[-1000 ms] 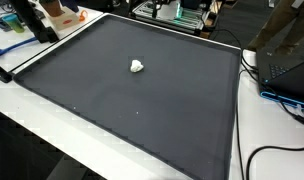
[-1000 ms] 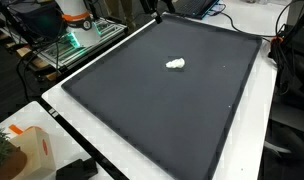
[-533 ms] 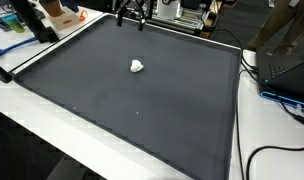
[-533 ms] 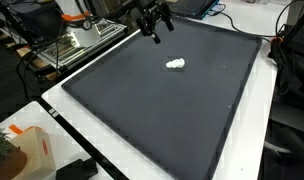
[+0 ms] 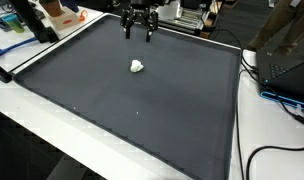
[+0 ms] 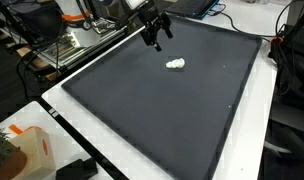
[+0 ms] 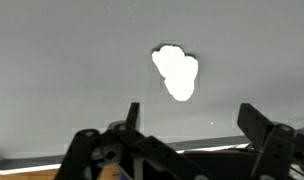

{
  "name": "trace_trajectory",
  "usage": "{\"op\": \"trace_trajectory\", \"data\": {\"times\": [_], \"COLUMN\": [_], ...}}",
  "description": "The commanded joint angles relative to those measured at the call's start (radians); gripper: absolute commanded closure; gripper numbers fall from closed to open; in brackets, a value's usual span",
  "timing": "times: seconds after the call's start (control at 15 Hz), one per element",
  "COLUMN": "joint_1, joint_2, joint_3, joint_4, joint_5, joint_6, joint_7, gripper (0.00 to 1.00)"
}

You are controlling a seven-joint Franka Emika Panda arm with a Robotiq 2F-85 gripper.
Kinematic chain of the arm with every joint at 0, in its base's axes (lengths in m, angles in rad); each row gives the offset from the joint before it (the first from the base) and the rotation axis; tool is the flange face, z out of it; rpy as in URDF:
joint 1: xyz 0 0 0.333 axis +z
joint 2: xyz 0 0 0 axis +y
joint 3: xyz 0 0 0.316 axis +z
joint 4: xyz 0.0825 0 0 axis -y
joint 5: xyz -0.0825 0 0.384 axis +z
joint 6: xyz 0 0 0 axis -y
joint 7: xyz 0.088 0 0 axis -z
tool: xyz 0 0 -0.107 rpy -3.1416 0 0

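Dark mat (image 5: 142, 120) covers most of a white desk (image 5: 27, 112), with cluttered benches behind its far edge. On the mat, nearer the far edge than the near one and roughly midway across, lies a small white lump (image 5: 137, 67). It may be crumpled tissue, but the views are too coarse to be sure. The gripper (image 5: 139, 35) hangs above the mat just inside the far edge, jaws spread wide and empty, clear of the lump. In the wrist view the lump (image 7: 176, 72) sits beyond the fingertips (image 7: 132, 112). A second ago the gripper was barely in sight at the far edge. Since then it has come down lower over the mat; the lump has not moved.
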Motion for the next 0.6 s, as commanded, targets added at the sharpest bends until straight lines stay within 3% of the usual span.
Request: {"op": "trace_trajectory", "data": {"times": [0.0, 0.47, 0.53], "joint_1": [0.013, 0.068, 0.044], "joint_2": [0.026, 0.021, 0.027], "joint_3": [0.002, -0.019, -0.002], "joint_4": [0.001, 0.003, 0.004], "joint_5": [0.004, 0.029, 0.008], "joint_6": [0.010, -0.025, -0.002], "joint_7": [-0.001, -0.007, -0.001], "gripper": [0.00, 0.00, 0.00]}}
